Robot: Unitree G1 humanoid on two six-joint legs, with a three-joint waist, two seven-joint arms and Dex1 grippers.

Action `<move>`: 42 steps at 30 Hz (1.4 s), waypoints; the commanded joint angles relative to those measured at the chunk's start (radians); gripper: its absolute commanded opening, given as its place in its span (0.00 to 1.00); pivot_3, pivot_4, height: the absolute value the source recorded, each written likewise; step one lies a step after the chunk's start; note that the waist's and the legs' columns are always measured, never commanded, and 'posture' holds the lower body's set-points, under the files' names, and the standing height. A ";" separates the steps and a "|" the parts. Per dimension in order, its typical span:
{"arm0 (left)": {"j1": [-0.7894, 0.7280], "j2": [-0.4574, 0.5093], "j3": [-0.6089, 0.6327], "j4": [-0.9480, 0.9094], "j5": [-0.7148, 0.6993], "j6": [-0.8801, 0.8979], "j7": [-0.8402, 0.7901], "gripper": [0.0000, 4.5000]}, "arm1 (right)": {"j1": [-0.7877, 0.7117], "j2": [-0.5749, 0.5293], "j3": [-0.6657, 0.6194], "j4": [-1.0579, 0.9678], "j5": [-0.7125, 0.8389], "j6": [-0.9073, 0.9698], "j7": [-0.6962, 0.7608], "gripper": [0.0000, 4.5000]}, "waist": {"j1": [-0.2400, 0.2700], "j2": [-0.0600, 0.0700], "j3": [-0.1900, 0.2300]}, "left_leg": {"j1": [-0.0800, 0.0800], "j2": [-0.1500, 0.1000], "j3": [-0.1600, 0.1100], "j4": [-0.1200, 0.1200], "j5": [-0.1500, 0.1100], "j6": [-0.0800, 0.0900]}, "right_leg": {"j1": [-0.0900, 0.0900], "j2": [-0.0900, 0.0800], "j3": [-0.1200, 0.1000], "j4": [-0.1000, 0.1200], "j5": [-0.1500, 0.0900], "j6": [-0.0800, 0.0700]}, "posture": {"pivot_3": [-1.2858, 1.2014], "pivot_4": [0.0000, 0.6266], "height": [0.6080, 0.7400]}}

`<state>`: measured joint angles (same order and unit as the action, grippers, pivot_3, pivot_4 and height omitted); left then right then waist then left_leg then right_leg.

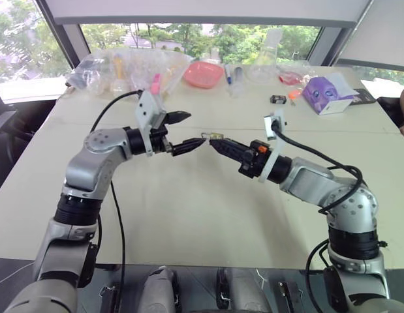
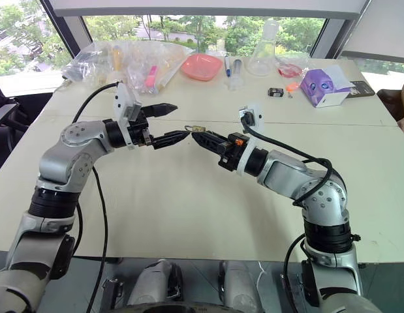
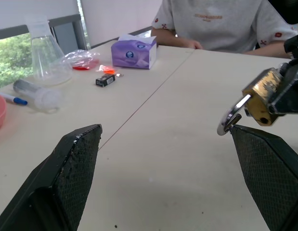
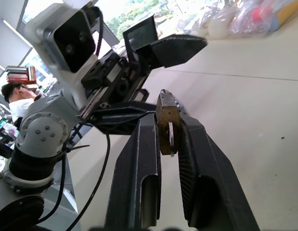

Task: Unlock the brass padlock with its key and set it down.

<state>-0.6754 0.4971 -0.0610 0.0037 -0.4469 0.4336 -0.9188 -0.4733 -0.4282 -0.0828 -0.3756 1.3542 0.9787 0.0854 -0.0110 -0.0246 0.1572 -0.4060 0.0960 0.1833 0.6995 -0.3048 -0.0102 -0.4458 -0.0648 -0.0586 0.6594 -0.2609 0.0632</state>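
A wide beige table (image 1: 208, 208) carries the scene, with a window behind its far edge. Along that far side lie clear plastic bags (image 1: 123, 68), a pink bowl (image 1: 203, 74), a glass flask (image 1: 267, 62), a purple tissue box (image 1: 326, 93) and a small black clip-like object (image 1: 277, 99). In the left wrist view a person in a light shirt (image 3: 221, 24) sits at the table beyond the tissue box.

Both arms are raised above the middle of the table, and the two grippers meet tip to tip. The left gripper (image 1: 184, 132) has its two black fingers spread wide, one finger above and behind, the other reaching toward the right gripper. The right gripper (image 1: 215, 141) has its fingers pressed together on the brass padlock (image 4: 167, 126), which is held in the air at the fingertips, above the table.

The silver shackle (image 3: 229, 118) sticks out toward the left gripper, and its end sits just beside the tip of the lower left finger (image 3: 266, 163); whether they touch cannot be told.
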 commanded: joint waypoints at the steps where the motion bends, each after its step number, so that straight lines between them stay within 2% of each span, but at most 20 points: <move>1: -0.026 -0.007 0.011 -0.007 0.009 -0.030 -0.005 0.98 | 0.003 -0.005 -0.009 -0.049 0.025 0.001 0.004 0.00 | 0.000 0.000 0.000 | 0.000 0.000 0.000 0.000 0.000 0.000 | 0.000 0.000 0.000 0.000 0.000 0.000 | 0.52 0.24 1.00; 20: -0.024 -0.053 0.035 -0.009 0.053 -0.084 0.060 0.98 | 0.026 -0.008 0.004 -0.041 0.028 0.026 -0.004 0.00 | 0.000 0.000 0.000 | 0.000 0.000 0.000 0.000 0.000 0.000 | 0.000 0.000 0.000 0.000 0.000 0.000 | 0.52 0.24 1.00; 26: 0.076 0.057 0.052 -0.036 0.039 0.004 0.001 0.98 | 0.016 0.017 -0.048 0.092 0.062 0.038 -0.174 0.00 | -0.005 0.000 0.000 | 0.001 0.000 0.000 0.000 0.000 0.000 | 0.000 0.000 0.000 0.000 0.000 0.000 | 0.52 0.24 1.00; 30: 0.130 0.105 0.084 -0.117 -0.038 0.093 -0.026 0.98 | 0.006 0.032 -0.058 0.164 0.102 0.063 -0.230 0.00 | -0.002 0.000 0.000 | 0.000 0.001 0.000 -0.001 0.000 0.000 | 0.000 0.000 0.000 0.000 0.000 0.000 | 0.52 0.24 1.00; 33: 0.188 0.146 0.098 -0.211 -0.097 0.171 -0.047 0.98 | -0.025 0.060 -0.053 0.293 0.096 0.095 -0.275 0.00 | -0.003 0.000 0.000 | 0.000 0.000 0.000 0.000 0.000 0.000 | 0.000 -0.001 0.000 0.000 0.000 0.000 | 0.52 0.24 1.00; 41: 0.273 0.171 0.111 -0.335 -0.152 0.263 -0.005 0.98 | -0.107 0.120 -0.090 0.548 0.068 0.158 -0.330 0.00 | -0.004 0.001 0.000 | 0.000 0.000 0.000 -0.001 0.000 0.000 | 0.000 0.000 0.000 0.000 0.000 0.000 | 0.52 0.24 1.00; 42: 0.288 0.176 0.112 -0.348 -0.156 0.269 -0.003 0.99 | -0.111 0.123 -0.093 0.574 0.057 0.167 -0.340 0.11 | -0.005 0.001 0.000 | 0.000 0.000 0.000 -0.001 0.000 0.000 | 0.000 0.000 0.000 0.000 0.000 0.000 | 0.52 0.24 1.00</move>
<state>-0.3994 0.6594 0.0236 -0.2994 -0.5820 0.6936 -0.9260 -0.5671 -0.3096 -0.1444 0.1820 1.4124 1.1315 -0.2408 -0.0158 -0.0237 0.1575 -0.4055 0.0965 0.1835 0.6986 -0.3046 -0.0105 -0.4461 -0.0652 -0.0582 0.6596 -0.2609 0.0631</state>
